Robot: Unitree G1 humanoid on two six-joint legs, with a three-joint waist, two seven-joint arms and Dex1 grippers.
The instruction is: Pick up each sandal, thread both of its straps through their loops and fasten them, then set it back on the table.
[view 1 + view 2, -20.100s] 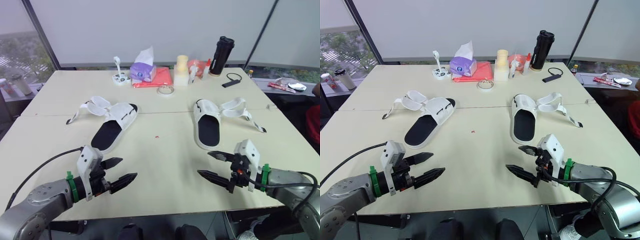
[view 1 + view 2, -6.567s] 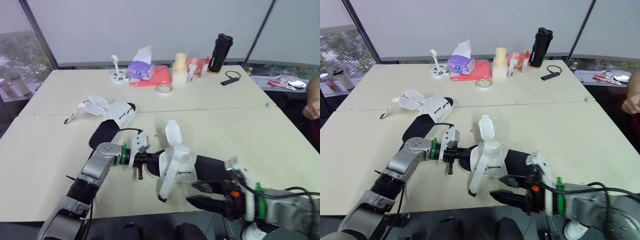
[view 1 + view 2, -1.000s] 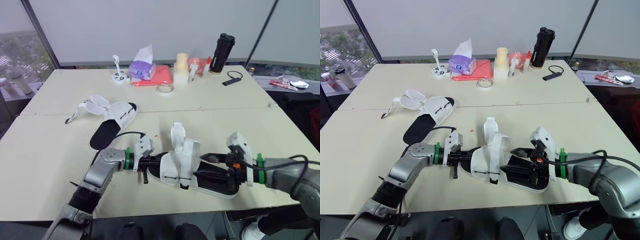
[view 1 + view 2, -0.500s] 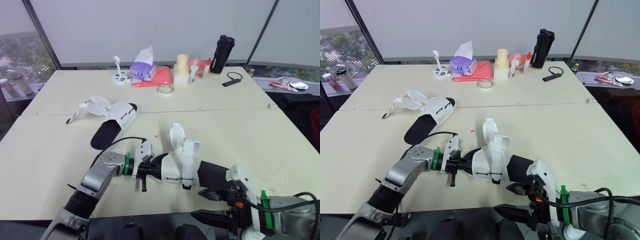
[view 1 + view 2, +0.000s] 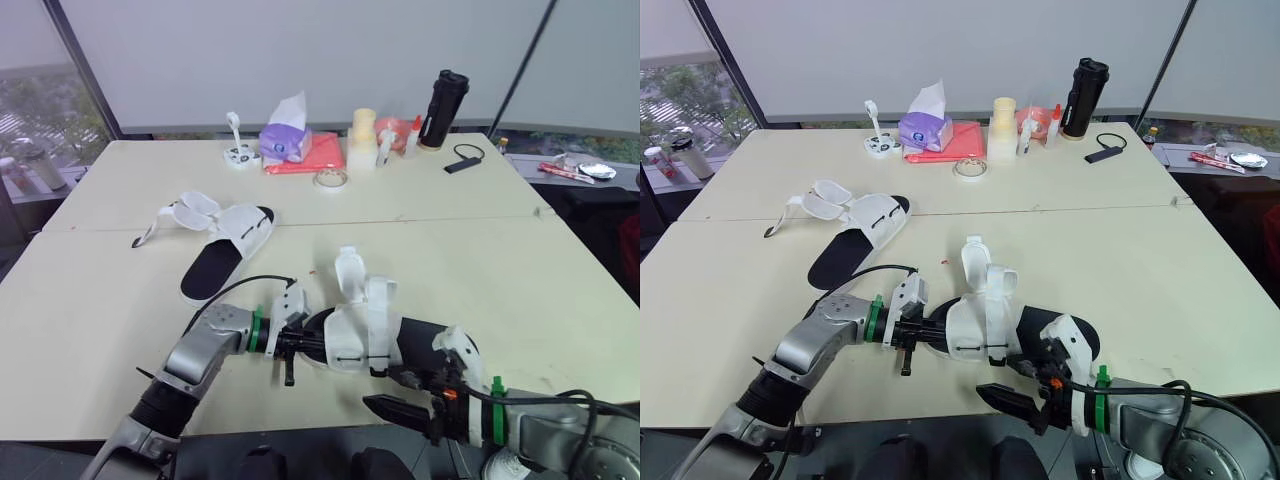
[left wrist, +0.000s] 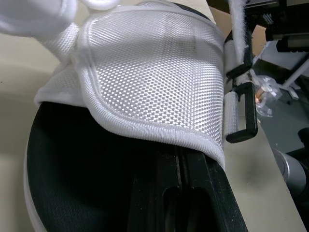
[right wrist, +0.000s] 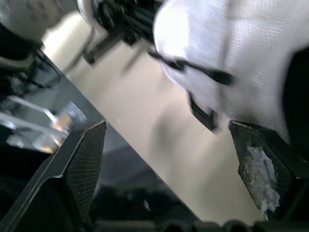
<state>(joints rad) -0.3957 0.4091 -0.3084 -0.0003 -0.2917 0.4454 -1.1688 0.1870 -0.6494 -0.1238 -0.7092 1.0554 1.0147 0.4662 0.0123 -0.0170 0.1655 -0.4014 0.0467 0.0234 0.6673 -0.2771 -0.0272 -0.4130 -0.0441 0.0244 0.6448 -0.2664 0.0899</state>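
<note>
The other sandal (image 5: 225, 250) lies flat toward the table's (image 5: 90, 300) left edge, its straps splayed open. Near the front edge, the left gripper (image 5: 303, 340) is clamped tight on the toe of the held sandal (image 5: 365, 335), and one strap (image 5: 349, 272) of that sandal stands up loose. Just right of it, the right gripper (image 5: 393, 393) hovers with fingers spread wide, holding nothing. Along the far edge, a purple tissue box (image 5: 284, 141) has a tissue poking out, and the black bottle (image 5: 444, 96) is capped.
</note>
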